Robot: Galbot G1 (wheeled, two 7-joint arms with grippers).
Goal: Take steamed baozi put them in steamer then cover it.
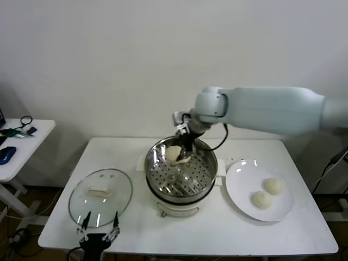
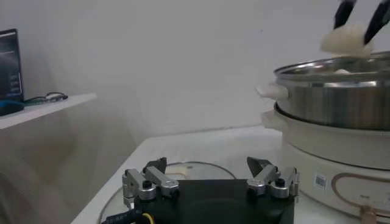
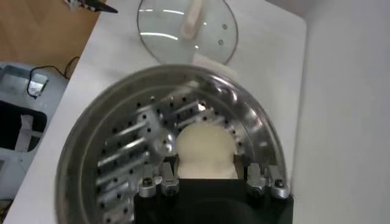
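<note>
Now right gripper (image 1: pixel 184 155) clamping baozi (image 1: pixel 174 154) over steamer (image 1: pixel 209 179), left gripper (image 1: pixel 98 227) parked

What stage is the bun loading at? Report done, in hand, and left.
Done: one bun rests in the shiny perforated steel steamer basket.
In hand: the right tool holds one cream-white round bun over the basket.
Left: two buns on the flat white plate; the clear glass lid lies beside the open left tool.
</note>
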